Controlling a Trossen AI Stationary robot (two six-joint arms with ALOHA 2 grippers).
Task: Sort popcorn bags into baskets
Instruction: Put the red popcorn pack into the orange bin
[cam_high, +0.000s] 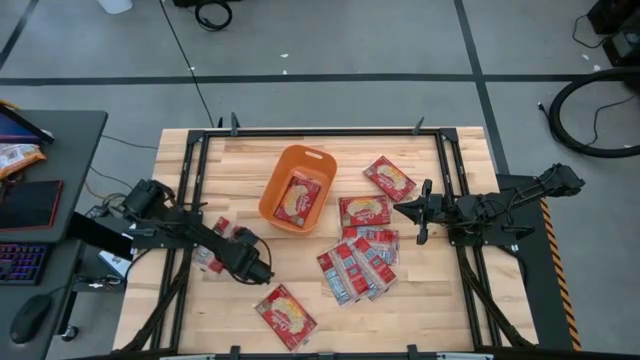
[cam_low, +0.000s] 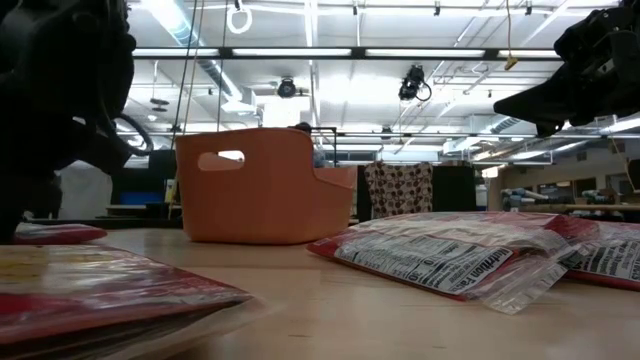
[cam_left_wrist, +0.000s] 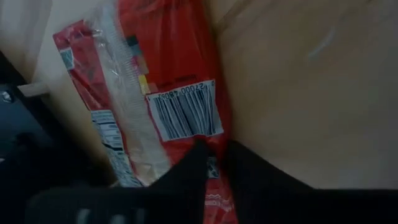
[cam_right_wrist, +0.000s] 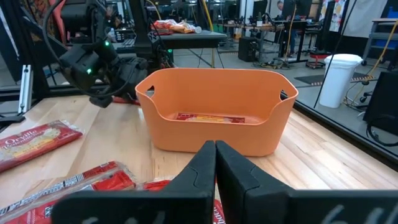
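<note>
— Left hand (cam_high: 262, 270) sits low on the table (cam_high: 440, 300), fingers pinched on a red popcorn packet (cam_left_wrist: 180, 93) at about seven o'clock from the orange basket (cam_high: 297, 188).

— Handling?

— Probably light, crinkly, slippery film; grip an edge seam. Right hand (cam_high: 421, 211), fingers together, waits at three o'clock.

A robotics lab: strip-lit open ceiling (cam_low: 330, 50), workbenches (cam_right_wrist: 186, 36), cables on taped grey floor (cam_high: 350, 50).

Overhead looks straight down, low camera level, both share basket (cam_high: 297, 187)
</note>
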